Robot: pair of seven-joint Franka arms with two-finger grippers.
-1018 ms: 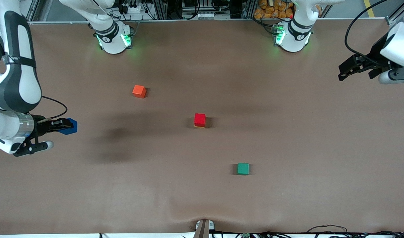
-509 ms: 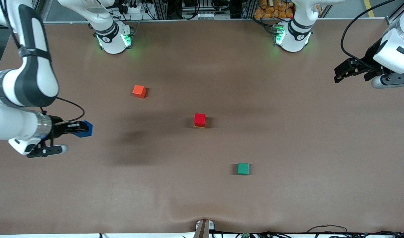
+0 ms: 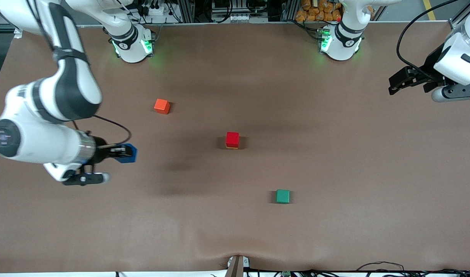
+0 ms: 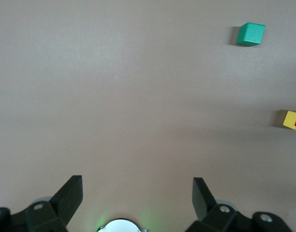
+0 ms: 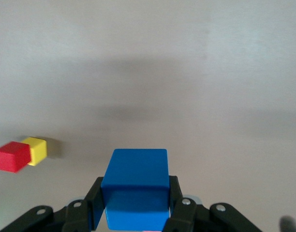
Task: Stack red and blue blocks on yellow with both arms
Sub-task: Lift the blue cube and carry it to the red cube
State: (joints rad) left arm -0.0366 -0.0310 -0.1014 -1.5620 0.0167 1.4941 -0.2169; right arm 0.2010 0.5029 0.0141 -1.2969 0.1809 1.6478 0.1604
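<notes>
2 cubes are stacked: the small matte red cube [image 3: 232, 138] on the yellow cube [image 5: 36, 150]. Right hand [image 3: 119, 152], clamped on the matte blue cube [image 3: 128, 153], carries it over the table [image 3: 335, 173] toward them; left hand [image 3: 399, 81] waits, fingers apart.

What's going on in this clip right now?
The right gripper is shut on the blue block and carries it in the air over the table's right-arm end. The red block already sits on the yellow block mid-table. The left gripper waits open over its own end of the table, holding nothing. An orange cube and a green cube sit apart from the stack.
</notes>
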